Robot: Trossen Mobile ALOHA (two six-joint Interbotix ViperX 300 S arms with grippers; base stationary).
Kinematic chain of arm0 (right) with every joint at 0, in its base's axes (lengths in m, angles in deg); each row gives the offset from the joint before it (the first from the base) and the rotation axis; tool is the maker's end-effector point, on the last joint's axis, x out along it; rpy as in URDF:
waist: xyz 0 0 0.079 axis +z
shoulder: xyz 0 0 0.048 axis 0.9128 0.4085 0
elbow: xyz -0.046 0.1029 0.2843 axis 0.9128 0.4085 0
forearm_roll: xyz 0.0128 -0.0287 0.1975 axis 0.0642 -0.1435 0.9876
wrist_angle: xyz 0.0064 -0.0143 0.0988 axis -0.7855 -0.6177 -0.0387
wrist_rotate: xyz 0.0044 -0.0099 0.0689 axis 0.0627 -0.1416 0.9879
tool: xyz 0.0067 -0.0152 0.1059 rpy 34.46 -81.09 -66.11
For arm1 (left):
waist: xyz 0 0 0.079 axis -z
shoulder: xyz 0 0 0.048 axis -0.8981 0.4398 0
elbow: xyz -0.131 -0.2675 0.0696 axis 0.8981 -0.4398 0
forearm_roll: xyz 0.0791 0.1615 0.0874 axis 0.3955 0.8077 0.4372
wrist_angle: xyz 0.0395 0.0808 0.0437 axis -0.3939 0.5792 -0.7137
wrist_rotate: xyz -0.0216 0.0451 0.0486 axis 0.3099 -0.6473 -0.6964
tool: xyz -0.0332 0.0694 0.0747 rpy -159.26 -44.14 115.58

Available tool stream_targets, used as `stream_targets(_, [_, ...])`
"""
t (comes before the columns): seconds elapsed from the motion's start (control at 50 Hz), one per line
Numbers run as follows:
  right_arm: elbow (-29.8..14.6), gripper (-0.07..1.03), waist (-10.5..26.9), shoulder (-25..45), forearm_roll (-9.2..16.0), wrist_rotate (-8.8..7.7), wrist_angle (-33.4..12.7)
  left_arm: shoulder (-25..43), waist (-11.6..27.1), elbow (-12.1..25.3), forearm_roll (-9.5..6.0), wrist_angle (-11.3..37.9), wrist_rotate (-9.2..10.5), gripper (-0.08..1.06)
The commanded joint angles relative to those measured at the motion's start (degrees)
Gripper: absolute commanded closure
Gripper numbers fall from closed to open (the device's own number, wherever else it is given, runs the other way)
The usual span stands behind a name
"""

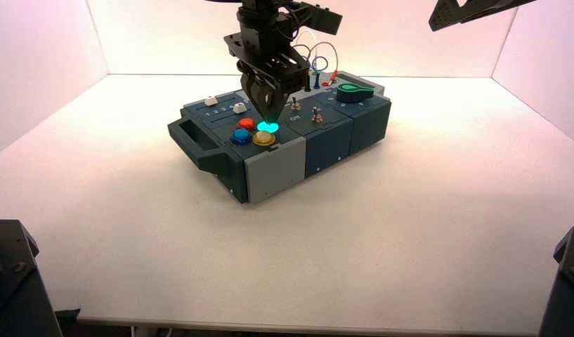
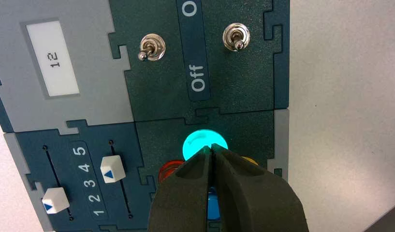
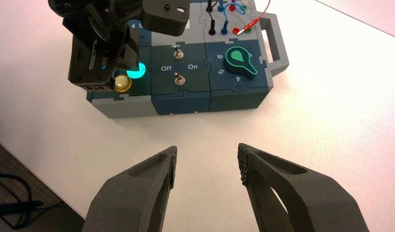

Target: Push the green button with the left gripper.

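While shut, the left end effector (image 2: 211, 147) points downward.

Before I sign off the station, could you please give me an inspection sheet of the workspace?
Surface: pale table, no spills seen
Job's things: green button glows bright, among the red, blue and yellow buttons on the box
Left gripper: fingers shut, tips at the green button
Right gripper: open, over the table in front of the box, idle
Cables: red, blue and black wires on the box, at the end near the dark green knob
Clutter: nothing seen
Surroundings: pale walls behind and beside the table; dark cables beyond its edge
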Motion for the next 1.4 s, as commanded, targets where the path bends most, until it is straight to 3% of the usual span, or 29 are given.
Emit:
stream_targets(0.02, [-0.79, 0.3, -0.26, 0.18, 0.18, 0.18, 0.53, -2.46, 0.09, 0.7, 0.09, 0.0, 0.18, 1.0])
stream_targets(0.42, [-0.79, 0.3, -0.18, 0.18, 0.18, 0.18, 0.62, -13.1, 0.09, -0.53, 0.44, 1.67, 0.26, 0.99])
stream_targets(0.56, [-0.7, 0.3, -0.18, 0.18, 0.18, 0.18, 0.53, -16.88, 0.09, -1.49, 0.53, 1.67, 0.26, 0.84])
stream_targets(0.58, [-0.79, 0.3, -0.18, 0.18, 0.18, 0.18, 0.53, -17.93, 0.09, -1.85, 0.44, 1.67, 0.53, 0.77])
stream_targets(0.6, [-0.79, 0.3, -0.18, 0.18, 0.18, 0.18, 0.53, -19.95, -0.18, -2.64, 0.44, 2.2, 1.58, 0.61])
stream_targets(0.72, [-0.7, 0.3, -0.18, 0.0, 0.18, 0.18, 0.53, -22.15, -0.88, -4.13, 0.53, 3.69, 2.37, 0.39])
stream_targets(0.94, [-0.7, 0.3, -0.18, -0.09, 0.18, 0.18, 0.53, -25.14, -3.16, -8.53, 0.79, 3.52, 2.64, 0.38])
stream_targets(1.1, [-0.7, 0.3, -0.18, -0.09, 0.18, 0.18, 0.62, -26.19, -5.1, -11.87, 0.79, -0.53, 3.08, 0.36])
stream_targets(1.4, [-0.53, 0.3, -0.18, -0.09, 0.26, 0.18, 1.14, -26.72, -7.12, -13.45, 1.05, -4.39, 3.08, 0.21])
